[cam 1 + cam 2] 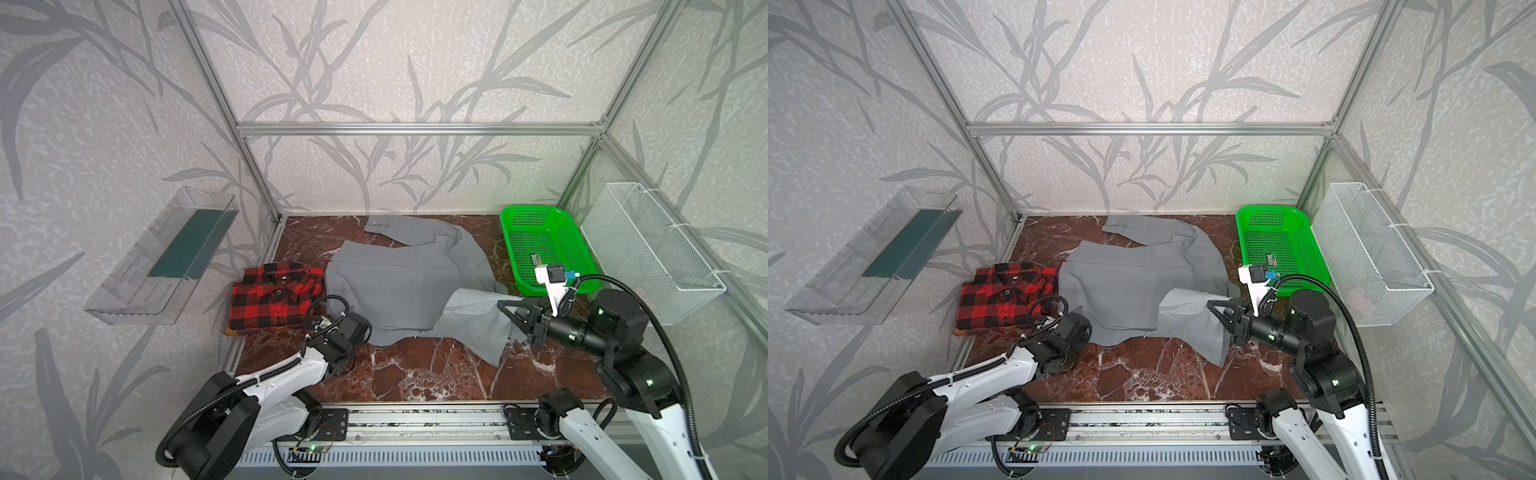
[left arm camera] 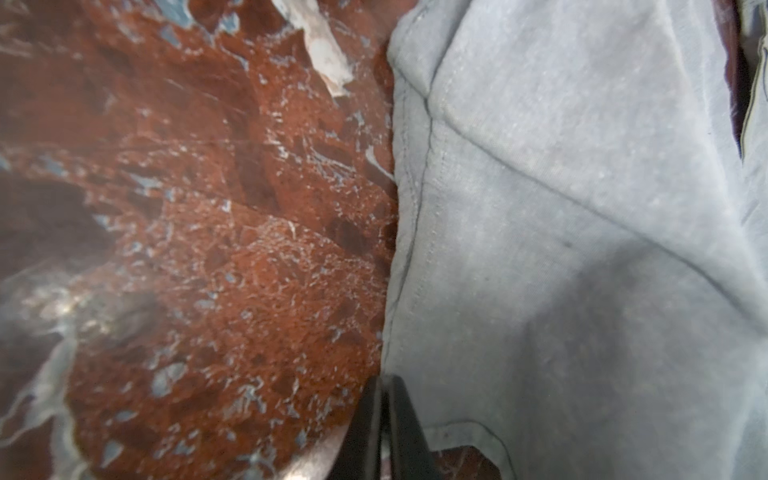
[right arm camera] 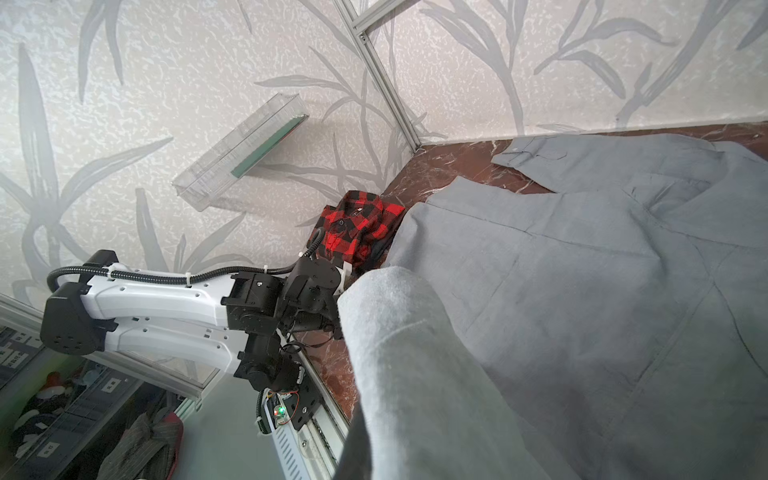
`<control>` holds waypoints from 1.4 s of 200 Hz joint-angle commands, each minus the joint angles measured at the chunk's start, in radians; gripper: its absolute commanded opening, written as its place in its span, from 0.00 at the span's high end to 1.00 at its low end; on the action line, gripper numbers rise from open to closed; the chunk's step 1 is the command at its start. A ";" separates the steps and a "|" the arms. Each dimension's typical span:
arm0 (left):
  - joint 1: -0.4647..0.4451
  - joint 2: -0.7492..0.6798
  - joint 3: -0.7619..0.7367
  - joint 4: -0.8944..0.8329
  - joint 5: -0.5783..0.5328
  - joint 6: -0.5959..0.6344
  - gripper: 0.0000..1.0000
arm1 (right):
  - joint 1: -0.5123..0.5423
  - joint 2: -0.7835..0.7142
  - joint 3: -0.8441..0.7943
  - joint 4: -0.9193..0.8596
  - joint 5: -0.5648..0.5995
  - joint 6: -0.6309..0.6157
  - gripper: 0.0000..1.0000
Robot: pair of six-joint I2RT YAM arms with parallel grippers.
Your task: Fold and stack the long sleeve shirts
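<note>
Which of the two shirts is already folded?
The red-and-black plaid shirt, folded into a compact rectangle on the left; the grey shirt lies spread out across the middle.

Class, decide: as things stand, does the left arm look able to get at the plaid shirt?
Probably yes: the plaid shirt lies beside the left pincer, nothing between. But the pincer seems shut on the grey shirt, so it must let go first.

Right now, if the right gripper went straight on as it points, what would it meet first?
Probably the grey shirt: the right gripper, shut on its sleeve, points left across the spread body. Its height is unclear; if it clears the cloth, the left arm comes next.
</note>
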 commanded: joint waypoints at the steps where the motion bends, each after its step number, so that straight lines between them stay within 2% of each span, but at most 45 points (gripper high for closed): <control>1: 0.017 0.062 -0.060 -0.235 0.145 0.064 0.98 | 0.005 -0.001 0.038 -0.009 -0.025 -0.020 1.00; 38: 0.058 -0.023 -0.038 -0.336 0.140 0.119 1.00 | 0.005 0.000 0.050 -0.027 -0.019 -0.034 1.00; 99: 0.079 -0.345 0.039 -0.694 0.095 0.147 1.00 | 0.005 -0.007 0.047 -0.014 -0.022 -0.014 1.00; 123: 0.079 -0.386 0.051 -0.739 0.124 0.170 1.00 | 0.006 -0.006 0.037 0.010 -0.036 0.009 1.00; 146: 0.077 -0.363 0.067 -0.732 0.143 0.206 1.00 | 0.006 -0.008 0.021 0.035 -0.049 0.035 1.00; 161: 0.078 -0.322 0.079 -0.722 0.168 0.232 0.77 | 0.006 -0.009 0.009 0.051 -0.057 0.051 1.00; 168: 0.078 -0.298 0.089 -0.724 0.178 0.237 0.69 | 0.006 -0.011 0.005 0.054 -0.060 0.057 1.00; 184: 0.074 -0.255 0.102 -0.736 0.192 0.242 0.57 | 0.006 -0.013 -0.003 0.061 -0.066 0.067 1.00; 196: 0.073 -0.248 0.112 -0.758 0.189 0.239 0.52 | 0.006 -0.015 -0.004 0.058 -0.066 0.066 1.00; 219: 0.073 -0.263 0.118 -0.788 0.176 0.245 0.50 | 0.005 -0.019 -0.005 0.051 -0.068 0.064 1.00; 249: 0.052 -0.260 0.058 -0.713 0.232 0.205 0.51 | 0.007 -0.023 -0.014 0.062 -0.065 0.073 1.00; 280: 0.016 -0.230 0.054 -0.694 0.219 0.188 0.51 | 0.007 -0.018 -0.013 0.068 -0.072 0.079 1.00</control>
